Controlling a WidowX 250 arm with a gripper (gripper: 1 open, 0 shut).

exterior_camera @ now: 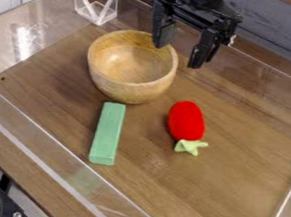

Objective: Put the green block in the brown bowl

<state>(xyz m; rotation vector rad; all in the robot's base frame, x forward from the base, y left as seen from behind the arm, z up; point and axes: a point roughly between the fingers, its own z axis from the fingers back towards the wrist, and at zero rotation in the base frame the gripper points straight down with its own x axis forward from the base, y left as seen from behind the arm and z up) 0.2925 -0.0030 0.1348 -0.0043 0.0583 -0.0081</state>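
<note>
Green block (109, 133) flat on table | gripper (181, 47) agape, well apart, above brown bowl (131, 66)

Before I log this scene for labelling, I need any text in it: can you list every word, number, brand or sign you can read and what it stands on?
None: no readable text shows on the green block, the brown bowl, the red strawberry toy, the gripper or the wooden table.
</note>
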